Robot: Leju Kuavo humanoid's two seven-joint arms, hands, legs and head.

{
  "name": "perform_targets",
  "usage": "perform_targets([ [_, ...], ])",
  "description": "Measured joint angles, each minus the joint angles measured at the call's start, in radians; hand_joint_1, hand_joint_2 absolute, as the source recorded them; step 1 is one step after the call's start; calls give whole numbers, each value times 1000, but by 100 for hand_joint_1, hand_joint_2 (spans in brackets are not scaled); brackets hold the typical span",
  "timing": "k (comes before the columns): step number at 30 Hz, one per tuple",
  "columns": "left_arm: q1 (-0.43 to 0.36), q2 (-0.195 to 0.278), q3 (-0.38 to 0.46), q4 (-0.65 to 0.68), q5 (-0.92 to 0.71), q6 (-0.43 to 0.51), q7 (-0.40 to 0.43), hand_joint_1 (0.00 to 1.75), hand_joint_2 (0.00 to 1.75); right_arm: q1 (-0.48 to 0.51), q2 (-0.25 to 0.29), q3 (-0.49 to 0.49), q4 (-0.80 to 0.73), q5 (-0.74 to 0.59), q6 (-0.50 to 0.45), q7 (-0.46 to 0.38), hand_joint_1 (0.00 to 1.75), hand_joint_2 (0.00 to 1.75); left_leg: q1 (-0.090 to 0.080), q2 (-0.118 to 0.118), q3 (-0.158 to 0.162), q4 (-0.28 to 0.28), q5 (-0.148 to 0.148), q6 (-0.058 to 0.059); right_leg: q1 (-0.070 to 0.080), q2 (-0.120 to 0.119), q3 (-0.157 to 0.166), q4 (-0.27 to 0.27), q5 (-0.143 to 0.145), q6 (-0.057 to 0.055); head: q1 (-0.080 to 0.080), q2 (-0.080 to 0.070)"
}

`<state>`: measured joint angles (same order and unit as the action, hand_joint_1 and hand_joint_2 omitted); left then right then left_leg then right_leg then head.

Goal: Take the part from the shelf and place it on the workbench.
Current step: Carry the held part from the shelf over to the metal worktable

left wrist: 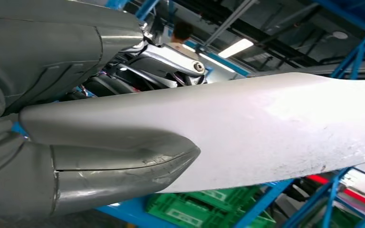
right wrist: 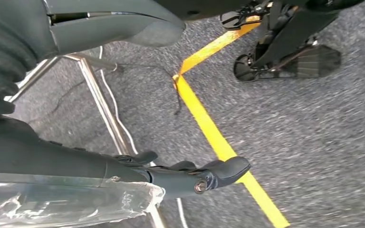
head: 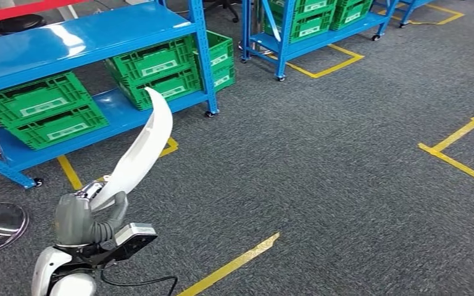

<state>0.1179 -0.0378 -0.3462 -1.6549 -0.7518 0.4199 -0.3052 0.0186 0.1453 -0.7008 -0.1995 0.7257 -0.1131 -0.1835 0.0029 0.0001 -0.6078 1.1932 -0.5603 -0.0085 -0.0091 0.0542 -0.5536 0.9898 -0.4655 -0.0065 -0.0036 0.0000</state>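
A: Part status? 
B: The white part (head: 139,151) is gripped by the left hand (head: 86,216), lower left of frame, off the shelf (head: 68,37).
A: Remaining?
B: Placement on the worktop; right hand (right wrist: 190,173) is held apart, nothing grasped.

**Colour rundown: blue racks, green crates, one white part**

So the part (head: 141,150) is plain glossy white, with a few small dark specks along one edge in the left wrist view. The left hand (head: 85,217) holding it is matte grey, on a silver-white arm with a black cable. The right hand (right wrist: 123,166) has a grey thumb and darker, near-black fingers.

The shelf (head: 80,37) on the far left is bright blue, and so is the second rack (head: 321,37) further back. The crates (head: 43,111) are vivid green with pale labels on the front. The floor (head: 345,172) is dark grey speckled carpet, marked out with yellow tape lines (head: 231,266). A red strip (head: 24,9) runs along the far left edge.
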Motion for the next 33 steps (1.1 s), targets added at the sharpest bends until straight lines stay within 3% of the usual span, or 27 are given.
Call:
perform_targets([
  [2, -1, 1, 0, 0, 4, -9, 0, 175, 175, -1, 0, -2, 0, 2, -2, 0, 0, 175, 3, -41, 63, -129, 57, 7, 0, 25, -5, 6, 3, 5, 1, 0],
  [4, -2, 2, 0, 2, 14, -22, 2, 175, 175, -3, 1, -3, 0, 6, -6, 2, 0, 175, 4, -73, 88, -190, 68, 11, -2, 46, -18, 10, 9, 17, 1, 0],
  [5, -2, 2, 0, 3, 24, -31, 1, 175, 175, -2, 2, -4, 0, 8, -9, 4, 0, 175, 3, -73, 87, -195, 68, 13, -4, 56, -25, 10, 13, 24, 1, 0],
  [7, -3, 2, 1, 4, 55, -57, -3, 175, 175, 1, 4, -7, 0, 11, -13, 8, 0, 175, 3, -54, 85, -203, 74, 22, -7, 59, -39, 10, 16, 38, 1, 0],
  [8, -4, 1, 2, 4, 73, -70, -8, 175, 175, 3, 5, -9, 0, 12, -16, 11, 0, 175, 4, -41, 85, -210, 80, 29, -5, 40, -49, 22, 5, 43, 4, 0],
  [9, -3, 0, 2, 5, 86, -80, -14, 175, 175, 2, 5, -11, 0, 13, -18, 13, 0, 175, 6, -28, 84, -215, 84, 34, -3, 13, -67, 54, -19, 47, 8, 0],
  [11, -2, -1, 4, 11, 100, -85, -31, 175, 175, -1, 8, -14, 0, 16, -26, 16, 0, 175, 4, 0, 79, -218, 88, 40, -3, -36, -117, 173, -91, 54, 15, 0],
  [13, -2, -4, 5, 24, 110, -88, -48, 175, 175, -2, 15, -18, 0, 17, -37, 17, 0, 175, 1, 30, 75, -218, 88, 41, -5, -47, -154, 275, -135, 60, 16, 0],
  [14, -3, -5, 5, 31, 114, -92, -52, 175, 175, -2, 18, -19, 0, 19, -42, 18, 0, 175, 1, 43, 74, -217, 88, 41, -5, -50, -147, 277, -130, 62, 16, 0],
  [16, -7, -9, 6, 42, 121, -102, -57, 175, 175, -1, 23, -21, 0, 25, -47, 21, 0, 175, 0, 65, 76, -215, 87, 38, -5, -66, -77, 172, -74, 61, 16, 0],
  [18, -17, -12, 7, 49, 123, -113, -65, 175, 175, -5, 27, -22, 0, 32, -50, 25, 0, 175, -3, 83, 76, -211, 85, 31, 0, -98, 0, 42, -34, 51, 16, 0],
  [20, -28, -13, 8, 54, 123, -124, -74, 175, 175, -8, 31, -22, 0, 38, -50, 26, 0, 175, -8, 97, 75, -207, 86, 21, 6, -107, 22, -1, -29, 38, 15, 0],
  [22, -40, -13, 9, 57, 126, -136, -84, 175, 175, -8, 33, -23, 1, 43, -50, 25, 0, 175, -7, 105, 74, -205, 85, 11, 4, -89, 16, 0, -22, 26, 15, 0],
  [24, -52, -13, 13, 58, 138, -145, -101, 175, 175, -10, 33, -24, 1, 45, -50, 20, 0, 175, -3, 75, 60, -170, 54, 0, -1, -72, 13, -4, -14, 13, 13, 0],
  [26, -59, -12, 21, 59, 151, -148, -122, 175, 175, -15, 34, -24, 1, 48, -49, 16, 0, 175, 2, 28, 15, -60, -10, -9, -3, -52, 10, -5, -9, 4, 10, 0],
  [28, -61, -12, 29, 61, 156, -146, -136, 175, 175, -18, 35, -25, 1, 52, -48, 15, 0, 175, 4, 11, -38, 59, -54, -11, -3, -28, 5, -4, -6, 1, 10, 0],
  [29, -63, -12, 32, 62, 156, -146, -140, 175, 175, -17, 35, -25, 1, 54, -48, 14, 0, 175, 4, 9, -47, 77, -48, -11, -2, -16, 4, -2, -5, 1, 10, 0],
  [30, -65, -12, 35, 63, 156, -145, -141, 175, 175, -16, 35, -26, 1, 55, -48, 14, 0, 175, 4, 7, -39, 60, -25, -9, -2, -3, 3, 0, -5, 1, 10, 0],
  [31, -68, -12, 36, 64, 156, -145, -142, 175, 175, -16, 36, -26, 1, 56, -48, 14, 0, 175, 4, -1, -14, 4, 14, -6, -2, 10, 3, 2, -5, 1, 10, 0],
  [33, -74, -12, 39, 64, 156, -144, -143, 175, 175, -18, 37, -26, 1, 58, -48, 13, 0, 175, 6, -41, 44, -122, 74, 4, -2, 35, 0, 7, -3, 6, 11, 0],
])
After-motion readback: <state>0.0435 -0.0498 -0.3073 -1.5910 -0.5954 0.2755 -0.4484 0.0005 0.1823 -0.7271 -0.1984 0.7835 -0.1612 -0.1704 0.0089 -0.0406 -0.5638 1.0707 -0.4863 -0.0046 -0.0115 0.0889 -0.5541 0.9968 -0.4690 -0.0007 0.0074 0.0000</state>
